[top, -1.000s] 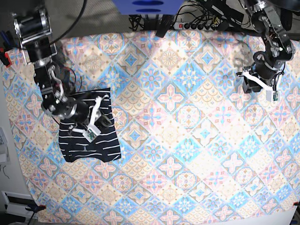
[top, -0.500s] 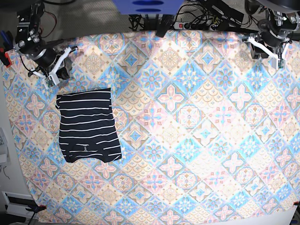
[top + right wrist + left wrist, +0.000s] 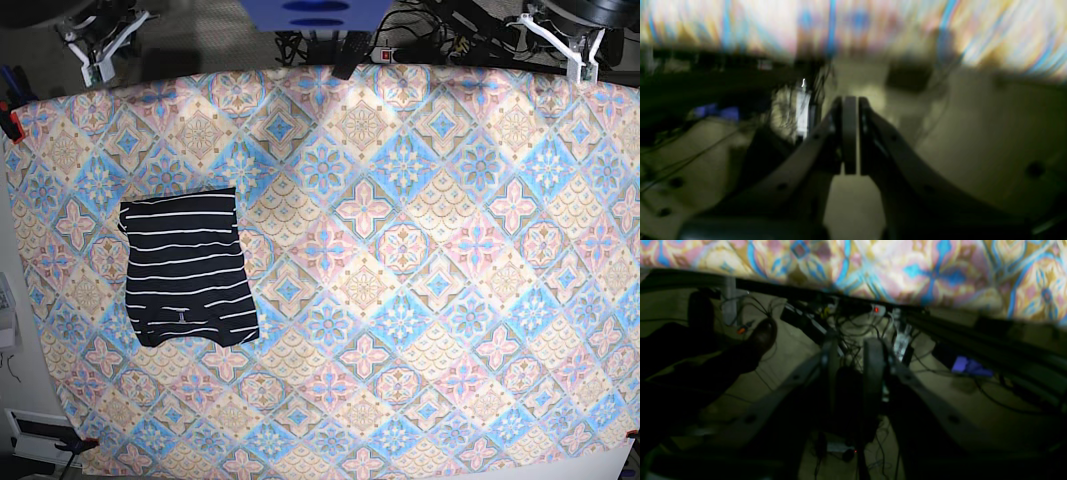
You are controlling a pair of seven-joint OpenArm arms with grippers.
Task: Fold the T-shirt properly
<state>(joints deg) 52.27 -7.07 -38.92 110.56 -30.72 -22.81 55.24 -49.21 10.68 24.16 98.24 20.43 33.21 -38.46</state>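
The T-shirt (image 3: pixel 188 268) lies folded into a small dark striped rectangle on the left part of the patterned cloth (image 3: pixel 400 250), with no gripper near it. My right gripper (image 3: pixel 98 55) is pulled back beyond the cloth's far left corner. In the right wrist view the right gripper (image 3: pixel 849 133) is shut and empty. My left gripper (image 3: pixel 570 50) is beyond the far right corner. In the left wrist view the left gripper (image 3: pixel 851 370) holds nothing and its jaws stand a narrow gap apart. The shirt is out of both wrist views.
A blue box (image 3: pixel 312 14) and a power strip with cables (image 3: pixel 430 50) lie behind the cloth's far edge. Both wrist views look over the cloth's edge (image 3: pixel 940 270) at the floor with cables (image 3: pixel 853 323). A red clamp (image 3: pixel 10 125) grips the left edge.
Both arms have drawn back from the cloth to the far corners. The right gripper let go of the shirt, which lies still and folded.
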